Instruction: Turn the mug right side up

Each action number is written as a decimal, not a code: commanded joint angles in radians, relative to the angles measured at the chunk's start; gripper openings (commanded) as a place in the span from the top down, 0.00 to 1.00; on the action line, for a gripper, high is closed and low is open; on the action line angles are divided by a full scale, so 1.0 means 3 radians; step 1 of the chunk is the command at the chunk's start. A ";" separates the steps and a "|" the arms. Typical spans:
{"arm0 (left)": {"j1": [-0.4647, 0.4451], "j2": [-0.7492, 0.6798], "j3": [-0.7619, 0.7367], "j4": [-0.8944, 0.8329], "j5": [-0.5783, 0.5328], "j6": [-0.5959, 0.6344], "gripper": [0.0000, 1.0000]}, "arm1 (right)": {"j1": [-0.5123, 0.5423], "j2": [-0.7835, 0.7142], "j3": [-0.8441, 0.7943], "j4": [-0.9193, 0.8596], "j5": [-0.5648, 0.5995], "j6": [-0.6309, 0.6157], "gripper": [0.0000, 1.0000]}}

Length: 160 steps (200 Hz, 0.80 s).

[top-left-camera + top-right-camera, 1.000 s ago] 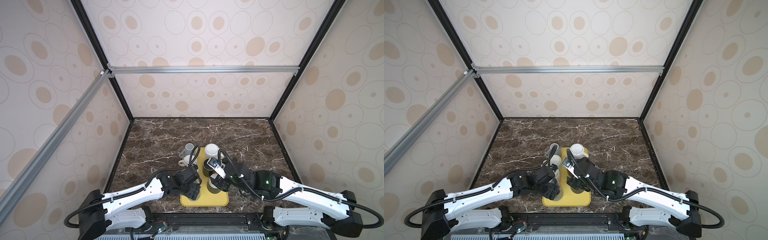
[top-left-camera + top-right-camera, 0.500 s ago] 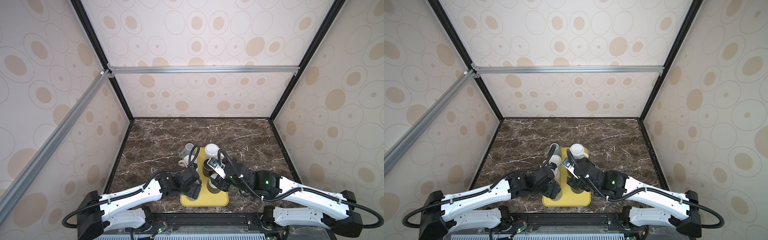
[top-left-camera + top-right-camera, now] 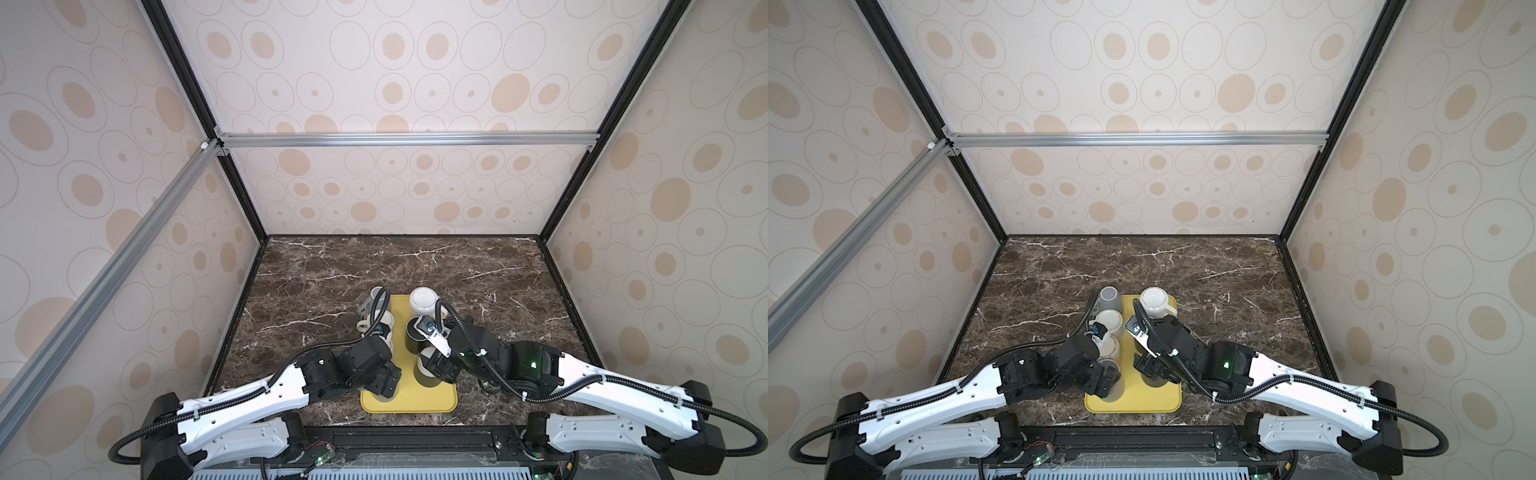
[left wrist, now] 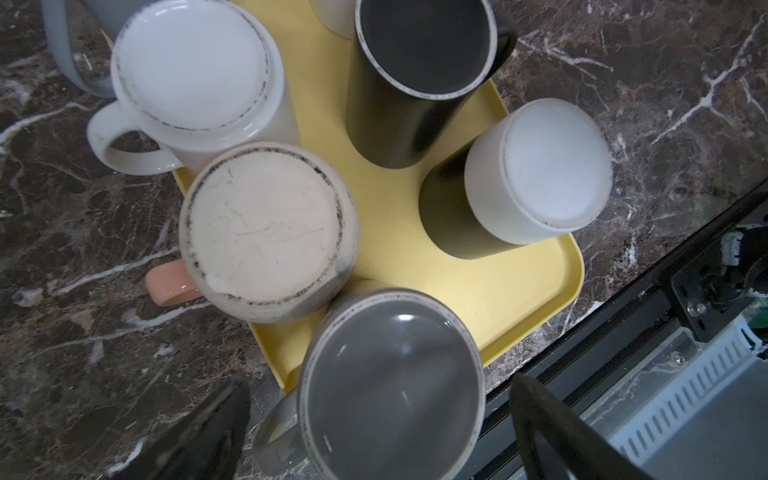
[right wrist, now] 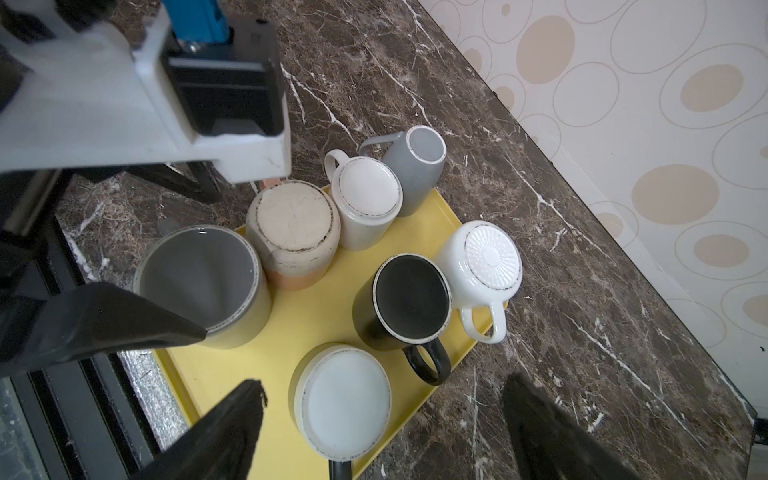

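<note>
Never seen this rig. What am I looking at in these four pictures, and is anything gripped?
It is a two-armed tabletop robot: left arm and right arm, each ending in a two-finger gripper. The two wide pictures come from one stereo camera above, looking down; the two close-ups come from cameras on the wrists. On the marble table lies a yellow tray crowded with mugs. The grey-lined mug and the black mug stand upright; the others show their bases. The left gripper hangs open, fingers on either side of the grey-lined mug; the right gripper hangs open above the two-tone mug. Nothing is held.
</note>
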 commanded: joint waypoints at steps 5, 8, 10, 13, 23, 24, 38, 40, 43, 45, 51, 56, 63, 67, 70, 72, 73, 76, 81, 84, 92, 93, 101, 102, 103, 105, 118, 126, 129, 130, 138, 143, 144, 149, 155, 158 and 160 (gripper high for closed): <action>-0.0035 -0.0150 0.0005 -0.0168 -0.0107 -0.0084 0.04 | 0.0016 -0.0019 -0.0041 0.0052 0.0054 -0.0002 0.07; -0.0035 -0.0165 -0.0011 -0.0163 -0.0091 -0.0094 0.04 | 0.0015 -0.0015 -0.0041 0.0052 0.0056 -0.0007 0.07; -0.0038 -0.0180 -0.0016 -0.0153 -0.0080 -0.0100 0.05 | 0.0016 -0.0010 -0.0043 0.0054 0.0058 -0.0008 0.07; -0.0040 -0.0200 -0.0040 -0.0148 -0.0072 -0.0115 0.05 | 0.0016 -0.0010 -0.0042 0.0054 0.0061 -0.0004 0.07; -0.0063 -0.0264 -0.0095 -0.0135 -0.0074 -0.0167 0.06 | 0.0016 0.0001 -0.0041 0.0050 0.0064 -0.0004 0.07; -0.0067 -0.0269 -0.0100 -0.0135 -0.0074 -0.0168 0.06 | 0.0016 0.0004 -0.0041 0.0048 0.0064 -0.0004 0.07; -0.0100 -0.0365 -0.0174 -0.0132 -0.0064 -0.0215 0.07 | 0.0016 0.0006 -0.0043 0.0046 0.0060 -0.0006 0.07; -0.0112 -0.0373 -0.0186 -0.0134 -0.0064 -0.0221 0.07 | 0.0016 0.0007 -0.0042 0.0047 0.0062 -0.0004 0.07; -0.0122 -0.0394 -0.0198 -0.0135 -0.0064 -0.0230 0.07 | 0.0016 0.0005 -0.0042 0.0048 0.0063 -0.0007 0.07; -0.0125 -0.0403 -0.0201 -0.0132 -0.0065 -0.0236 0.07 | 0.0016 0.0006 -0.0041 0.0051 0.0064 -0.0009 0.07; -0.0141 -0.0426 -0.0228 -0.0130 -0.0064 -0.0243 0.07 | 0.0016 0.0005 -0.0037 0.0041 0.0068 -0.0008 0.07; -0.0155 -0.0441 -0.0236 -0.0130 -0.0064 -0.0249 0.07 | 0.0016 0.0006 -0.0034 0.0036 0.0076 -0.0004 0.07; -0.0176 -0.0456 -0.0246 -0.0130 -0.0078 -0.0250 0.07 | 0.0016 -0.0004 -0.0033 0.0031 0.0078 -0.0012 0.07; -0.0188 -0.0453 -0.0239 -0.0130 -0.0086 -0.0251 0.07 | 0.0016 -0.0010 -0.0035 0.0027 0.0077 -0.0011 0.07; -0.0193 -0.0444 -0.0234 -0.0131 -0.0093 -0.0247 0.07 | 0.0016 -0.0012 -0.0033 0.0027 0.0078 -0.0011 0.07; -0.0199 -0.0443 -0.0233 -0.0134 -0.0097 -0.0244 0.07 | 0.0016 -0.0013 -0.0035 0.0023 0.0075 -0.0010 0.07; -0.0199 -0.0443 -0.0230 -0.0132 -0.0098 -0.0243 0.07 | 0.0016 -0.0014 -0.0033 0.0022 0.0075 -0.0009 0.07; -0.0203 -0.0433 -0.0231 -0.0131 -0.0100 -0.0239 0.07 | 0.0014 -0.0020 -0.0034 0.0018 0.0078 -0.0011 0.07; -0.0199 -0.0419 -0.0232 -0.0134 -0.0104 -0.0238 0.08 | 0.0014 -0.0023 -0.0040 0.0019 0.0074 -0.0009 0.07; -0.0203 -0.0402 -0.0228 -0.0139 -0.0109 -0.0240 0.08 | 0.0012 -0.0025 -0.0039 0.0017 0.0070 -0.0011 0.07; -0.0207 -0.0361 -0.0224 -0.0151 -0.0115 -0.0246 0.09 | 0.0014 -0.0032 -0.0041 0.0027 0.0064 -0.0017 0.07; -0.0205 -0.0356 -0.0223 -0.0151 -0.0115 -0.0244 0.10 | 0.0015 -0.0033 -0.0043 0.0029 0.0064 -0.0018 0.07; -0.0206 -0.0307 -0.0219 -0.0156 -0.0113 -0.0237 0.10 | 0.0016 -0.0042 -0.0053 0.0040 0.0064 -0.0018 0.07; -0.0208 -0.0303 -0.0218 -0.0156 -0.0114 -0.0239 0.10 | 0.0016 -0.0043 -0.0052 0.0044 0.0064 -0.0018 0.07; -0.0208 -0.0299 -0.0220 -0.0161 -0.0115 -0.0240 0.10 | 0.0016 -0.0044 -0.0054 0.0043 0.0064 -0.0018 0.07; -0.0209 -0.0285 -0.0221 -0.0164 -0.0119 -0.0237 0.10 | 0.0016 -0.0047 -0.0055 0.0047 0.0064 -0.0018 0.07; -0.0211 -0.0244 -0.0205 -0.0183 -0.0145 -0.0237 0.11 | 0.0014 -0.0053 -0.0058 0.0045 0.0066 -0.0019 0.07; -0.0212 -0.0238 -0.0201 -0.0194 -0.0169 -0.0241 0.11 | 0.0016 -0.0051 -0.0058 0.0051 0.0064 -0.0018 0.07; -0.0213 -0.0238 -0.0198 -0.0196 -0.0182 -0.0249 0.10 | 0.0016 -0.0050 -0.0058 0.0048 0.0058 -0.0019 0.07; -0.0211 -0.0238 -0.0197 -0.0196 -0.0182 -0.0250 0.10 | 0.0016 -0.0047 -0.0060 0.0045 0.0056 -0.0019 0.07; -0.0213 -0.0239 -0.0200 -0.0193 -0.0184 -0.0249 0.10 | 0.0015 -0.0041 -0.0058 0.0042 0.0044 -0.0022 0.07; -0.0213 -0.0248 -0.0201 -0.0195 -0.0182 -0.0250 0.09 | 0.0016 -0.0037 -0.0061 0.0041 0.0036 -0.0021 0.07; -0.0211 -0.0248 -0.0204 -0.0193 -0.0182 -0.0251 0.09 | 0.0016 -0.0036 -0.0061 0.0039 0.0037 -0.0022 0.07; -0.0213 -0.0248 -0.0202 -0.0196 -0.0182 -0.0258 0.09 | 0.0015 -0.0030 -0.0056 0.0041 0.0034 -0.0021 0.07; -0.0210 -0.0243 -0.0210 -0.0194 -0.0178 -0.0265 0.09 | 0.0016 -0.0029 -0.0052 0.0038 0.0035 -0.0024 0.07; -0.0212 -0.0240 -0.0213 -0.0192 -0.0172 -0.0263 0.09 | 0.0016 -0.0020 -0.0051 0.0041 0.0035 -0.0023 0.07; -0.0211 -0.0239 -0.0216 -0.0193 -0.0168 -0.0266 0.09 | 0.0015 -0.0020 -0.0047 0.0042 0.0034 -0.0023 0.07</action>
